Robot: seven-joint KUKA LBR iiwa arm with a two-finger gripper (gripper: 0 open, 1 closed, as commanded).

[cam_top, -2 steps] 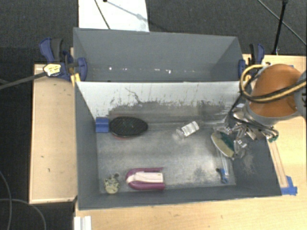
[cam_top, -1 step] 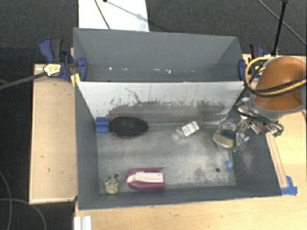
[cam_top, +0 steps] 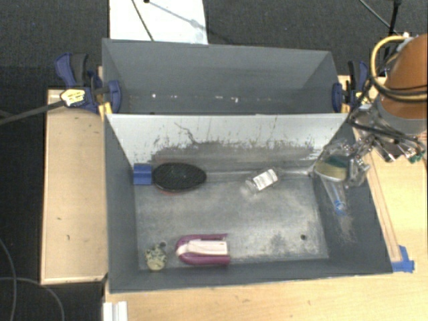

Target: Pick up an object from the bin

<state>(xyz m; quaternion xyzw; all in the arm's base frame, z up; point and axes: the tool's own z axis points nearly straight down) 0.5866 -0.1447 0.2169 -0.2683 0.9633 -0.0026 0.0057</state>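
The gripper (cam_top: 338, 176) hangs low against the right wall (cam_top: 351, 236) of the bin (cam_top: 267, 227) — whether it is open or closed, or has hold of anything, cannot be told. The nearest loose thing is a clear item with a blue end, right below it; a small clear container with a white label lies well apart to the left. Closing where it is could catch the clear item, and dropping lower risks scraping the sloped wall. The container looks light — a glancing touch could push it away rather than trap it. A black brush (cam_top: 177, 177), a purple case (cam_top: 202, 250) and a speckled lump (cam_top: 156, 257) lie farther off, at the left and front.
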